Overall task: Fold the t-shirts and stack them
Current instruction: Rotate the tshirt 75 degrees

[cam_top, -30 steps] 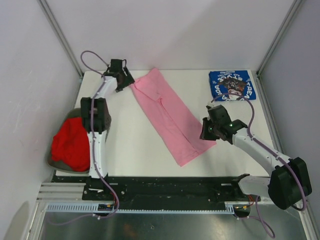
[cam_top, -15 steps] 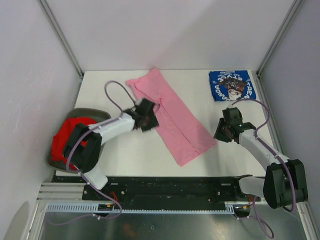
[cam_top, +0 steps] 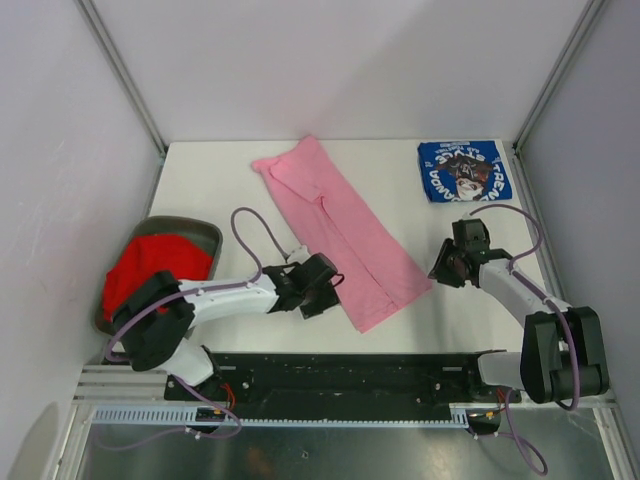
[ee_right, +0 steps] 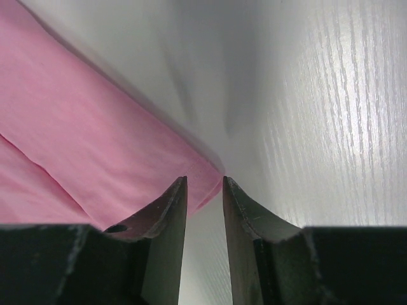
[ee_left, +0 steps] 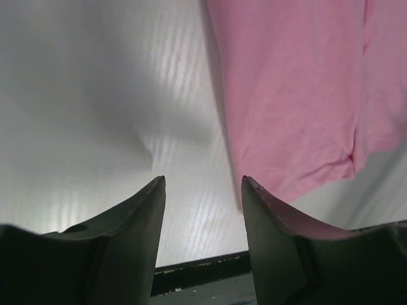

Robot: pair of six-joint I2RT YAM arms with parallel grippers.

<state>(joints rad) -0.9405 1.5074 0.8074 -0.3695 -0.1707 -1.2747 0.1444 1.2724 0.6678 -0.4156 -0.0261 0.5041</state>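
Well, your grey bin [cam_top: 205, 230] holds 1 red t-shirt [cam_top: 150, 275]; white lettering on the blue t-shirt [cam_top: 465, 170] isn't legible. Your left gripper [ee_left: 202, 182] is spread, your right gripper [ee_right: 205, 181] narrowly parted.

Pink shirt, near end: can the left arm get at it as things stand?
Probably yes. The left gripper sits open right beside the pink shirt, at its near edge, with nothing visible between them.

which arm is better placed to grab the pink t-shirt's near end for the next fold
Right, probably. The right gripper sits at the pink t-shirt's near right corner, which shows between its fingers in the wrist view. The left gripper hangs open mostly over bare table beside the shirt.
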